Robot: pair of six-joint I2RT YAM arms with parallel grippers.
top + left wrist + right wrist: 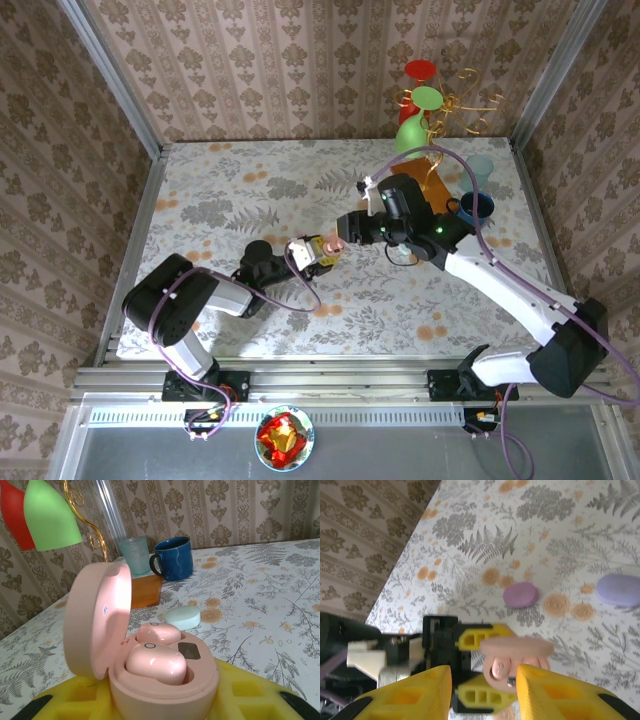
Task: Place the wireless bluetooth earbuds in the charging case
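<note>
Pink charging case (165, 695) clamped open in my left gripper (308, 252); both earbuds (155, 662) lie in its wells | right gripper (482, 680) parted, empty, just above the case | risk: nearer one looks proud, I judge; my fingers could clip the lid (97, 620), twisting the case loose; closing may pop it out

Left gripper (318, 251) clamped, right gripper (483, 680) parted, facing each other
</note>
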